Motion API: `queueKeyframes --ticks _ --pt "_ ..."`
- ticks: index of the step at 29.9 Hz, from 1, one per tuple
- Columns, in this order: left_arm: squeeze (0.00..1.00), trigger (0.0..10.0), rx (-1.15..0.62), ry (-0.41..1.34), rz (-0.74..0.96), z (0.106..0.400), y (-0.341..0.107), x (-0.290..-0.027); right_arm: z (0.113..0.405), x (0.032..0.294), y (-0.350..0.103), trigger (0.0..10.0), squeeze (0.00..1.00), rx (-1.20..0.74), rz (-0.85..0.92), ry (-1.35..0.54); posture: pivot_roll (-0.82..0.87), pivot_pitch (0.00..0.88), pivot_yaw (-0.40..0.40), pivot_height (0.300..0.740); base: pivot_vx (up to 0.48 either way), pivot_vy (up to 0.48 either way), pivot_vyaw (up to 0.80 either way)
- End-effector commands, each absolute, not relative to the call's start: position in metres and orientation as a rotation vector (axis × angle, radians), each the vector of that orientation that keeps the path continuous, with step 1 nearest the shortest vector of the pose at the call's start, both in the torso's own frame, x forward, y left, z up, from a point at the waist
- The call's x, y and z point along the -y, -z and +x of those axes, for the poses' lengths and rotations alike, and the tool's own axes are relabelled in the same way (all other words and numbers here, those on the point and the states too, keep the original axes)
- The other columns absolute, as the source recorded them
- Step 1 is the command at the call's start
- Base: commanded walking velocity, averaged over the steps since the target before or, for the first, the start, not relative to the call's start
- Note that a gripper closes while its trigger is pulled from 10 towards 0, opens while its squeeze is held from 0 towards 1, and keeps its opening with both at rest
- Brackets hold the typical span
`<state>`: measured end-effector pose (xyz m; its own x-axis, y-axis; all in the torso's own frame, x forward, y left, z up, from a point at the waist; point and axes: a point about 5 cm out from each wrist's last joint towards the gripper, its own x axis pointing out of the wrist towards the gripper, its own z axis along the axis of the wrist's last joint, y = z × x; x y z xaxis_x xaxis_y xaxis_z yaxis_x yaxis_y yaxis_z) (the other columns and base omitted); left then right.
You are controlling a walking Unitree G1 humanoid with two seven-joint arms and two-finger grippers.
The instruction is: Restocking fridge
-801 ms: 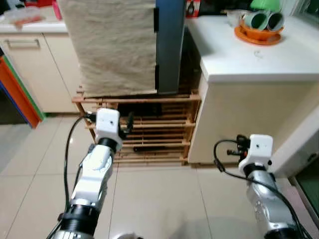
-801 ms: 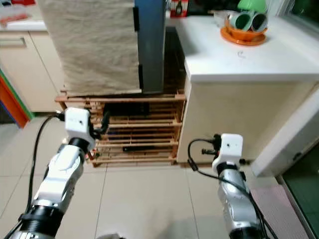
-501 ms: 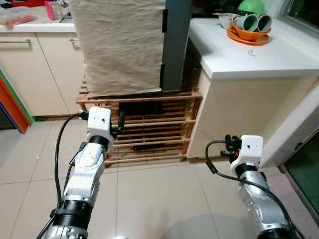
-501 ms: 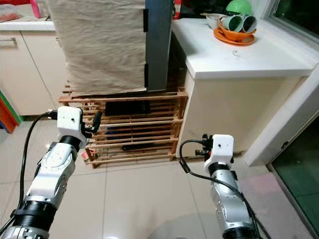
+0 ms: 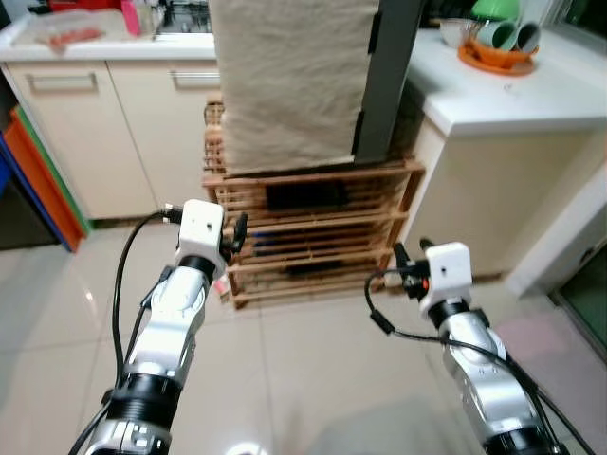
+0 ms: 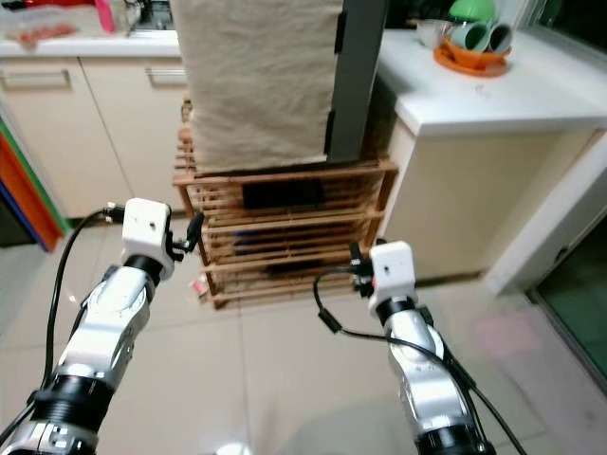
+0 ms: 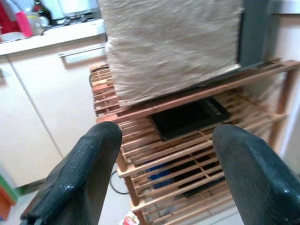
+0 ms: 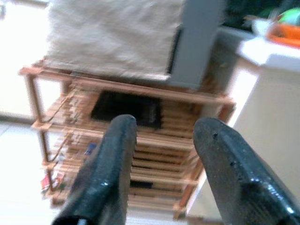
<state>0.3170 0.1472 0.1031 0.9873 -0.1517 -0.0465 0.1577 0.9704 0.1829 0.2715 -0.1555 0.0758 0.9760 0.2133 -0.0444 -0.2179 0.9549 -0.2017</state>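
A small fridge stands on a wooden slatted rack [image 5: 313, 237], with a beige cloth [image 5: 289, 76] draped over its front and its grey side [image 5: 384, 76] bare. The fridge door is closed. My left gripper [image 7: 164, 164] is held out at about the height of the rack's middle shelves, short of it, open and empty. My right gripper [image 8: 161, 154] points at the same rack from the right, also open with nothing between its fingers. A flat black tray [image 7: 190, 115] lies on the rack's top shelf under the fridge.
A white counter [image 5: 512, 95] to the right of the fridge carries an orange dish [image 5: 498, 47] with green cups. Cream cabinets [image 5: 95, 133] line the left. Orange and blue panels [image 5: 38, 180] lean at the far left. Tiled floor [image 5: 313, 351] lies before the rack.
The whole picture has shifted right and the rack sits nearer the middle, so the camera has turned. Both arms keep much the same raised pose, grippers still open.
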Motion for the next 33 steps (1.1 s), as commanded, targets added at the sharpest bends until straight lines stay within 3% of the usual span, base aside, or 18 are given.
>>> queueKeyframes --ticks 1,9,10,12,18,24,29,33 --pt "0.00 10.0 0.008 0.164 0.221 0.319 -0.111 -0.146 0.273 0.139 -0.087 10.0 0.00 0.038 -0.224 -0.293 -0.04 0.000 -0.019 0.740 0.000 0.000 0.00" --pt "0.00 10.0 0.030 0.174 0.207 0.319 -0.114 -0.139 0.271 0.131 -0.085 10.0 0.00 0.058 -0.268 -0.345 -0.03 0.000 -0.026 0.740 0.311 0.362 0.00" --pt "0.00 10.0 0.033 0.170 0.217 0.320 -0.114 -0.139 0.263 0.113 -0.087 10.0 0.00 0.093 -0.291 -0.422 -0.02 0.000 -0.034 0.740 0.394 0.274 0.00" --pt "0.00 10.0 0.036 0.156 0.222 0.321 -0.115 -0.141 0.263 0.107 -0.090 10.0 0.00 0.116 -0.312 -0.443 -0.01 0.000 -0.033 0.740 0.392 0.277 0.00" --pt "0.00 10.0 0.048 0.162 0.224 0.320 -0.116 -0.139 0.273 0.120 -0.084 10.0 0.00 0.078 -0.339 -0.419 0.01 0.000 -0.046 0.740 0.409 0.139 0.00" --pt "0.00 10.0 0.041 0.144 0.218 0.319 -0.114 -0.142 0.270 0.121 -0.078 10.0 0.00 0.041 -0.354 -0.428 0.02 0.000 -0.058 0.740 0.428 0.000 0.00" --pt "0.00 10.0 0.047 0.147 0.207 0.320 -0.114 -0.139 0.260 0.137 -0.063 10.0 0.00 -0.024 -0.421 -0.473 0.02 0.000 -0.061 0.740 0.428 0.000 0.00" --pt "0.00 10.0 0.046 0.158 0.192 0.320 -0.113 -0.138 0.265 0.160 -0.061 10.0 0.00 -0.098 -0.246 -0.323 0.01 0.000 -0.060 0.740 0.447 0.000 0.00"
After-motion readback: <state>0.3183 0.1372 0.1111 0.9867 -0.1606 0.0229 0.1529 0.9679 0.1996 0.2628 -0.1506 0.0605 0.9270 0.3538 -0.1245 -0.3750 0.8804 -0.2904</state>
